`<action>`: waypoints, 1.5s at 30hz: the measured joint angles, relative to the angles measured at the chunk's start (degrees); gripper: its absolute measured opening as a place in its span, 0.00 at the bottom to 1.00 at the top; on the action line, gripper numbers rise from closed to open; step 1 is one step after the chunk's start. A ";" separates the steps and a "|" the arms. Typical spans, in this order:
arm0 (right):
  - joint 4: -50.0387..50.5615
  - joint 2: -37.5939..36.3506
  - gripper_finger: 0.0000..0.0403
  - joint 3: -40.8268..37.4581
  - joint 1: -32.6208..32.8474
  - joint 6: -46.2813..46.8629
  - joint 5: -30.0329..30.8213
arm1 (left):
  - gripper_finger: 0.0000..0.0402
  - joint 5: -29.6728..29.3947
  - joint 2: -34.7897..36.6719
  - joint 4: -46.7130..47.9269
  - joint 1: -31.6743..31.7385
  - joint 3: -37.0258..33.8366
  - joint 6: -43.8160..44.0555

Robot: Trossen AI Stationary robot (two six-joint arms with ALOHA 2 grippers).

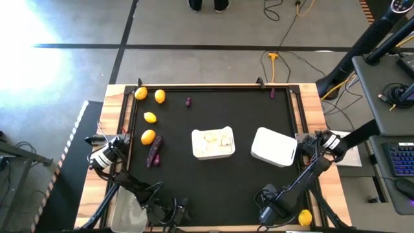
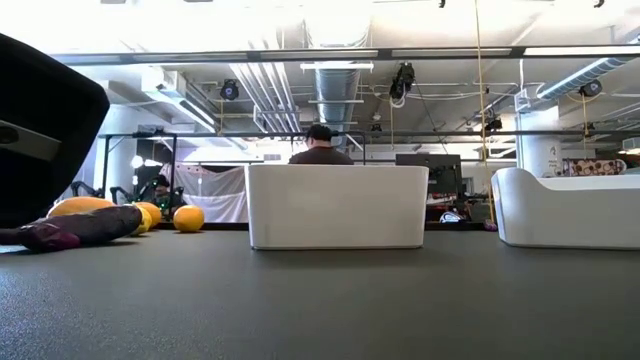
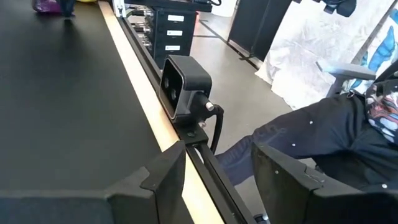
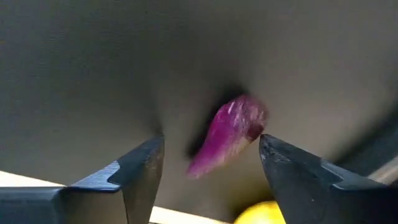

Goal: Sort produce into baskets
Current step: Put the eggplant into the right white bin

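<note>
My right gripper (image 4: 211, 155) points down near the table's right edge, beside a white basket (image 1: 273, 146). It is open over a purple vegetable (image 4: 231, 130), which lies on the dark mat between its fingers. Whether a finger touches the vegetable, I cannot tell. My left gripper (image 3: 217, 168) is open with nothing between its fingers, low at the table's left side. Several lemons (image 1: 150, 117) and dark purple vegetables (image 1: 155, 150) lie on the left part of the mat. A second white basket (image 1: 194, 139) at mid-table holds pale pieces.
Small purple pieces lie near the far edge (image 1: 187, 101) (image 1: 272, 92). A clear tub (image 1: 129, 210) sits at the near left, and a lemon (image 1: 304, 217) by the right gripper. A black camera (image 3: 186, 87) is fixed on the wooden table edge. A person sits beyond it.
</note>
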State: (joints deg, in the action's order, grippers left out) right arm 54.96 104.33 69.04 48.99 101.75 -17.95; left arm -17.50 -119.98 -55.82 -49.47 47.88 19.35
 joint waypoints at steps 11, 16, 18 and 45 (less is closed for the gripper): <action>-7.54 -0.38 0.59 -5.25 -1.78 -7.71 -2.00 | 0.41 0.01 0.00 0.13 0.07 -0.02 -1.40; -9.02 -0.25 0.42 -5.20 -2.52 -9.66 -2.19 | 0.41 0.01 0.00 0.10 0.37 -0.02 -2.54; -8.90 -0.18 0.34 -4.63 -2.89 -11.26 -2.20 | 0.41 -0.01 0.00 0.10 0.59 -0.02 -3.23; 19.68 -26.79 0.12 -7.06 -31.87 -47.75 51.26 | 0.41 0.03 -1.07 1.64 8.98 -0.02 1.19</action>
State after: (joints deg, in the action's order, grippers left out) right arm 74.64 77.54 61.98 17.11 54.00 33.32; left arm -17.47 -121.05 -54.18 -40.50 47.86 20.54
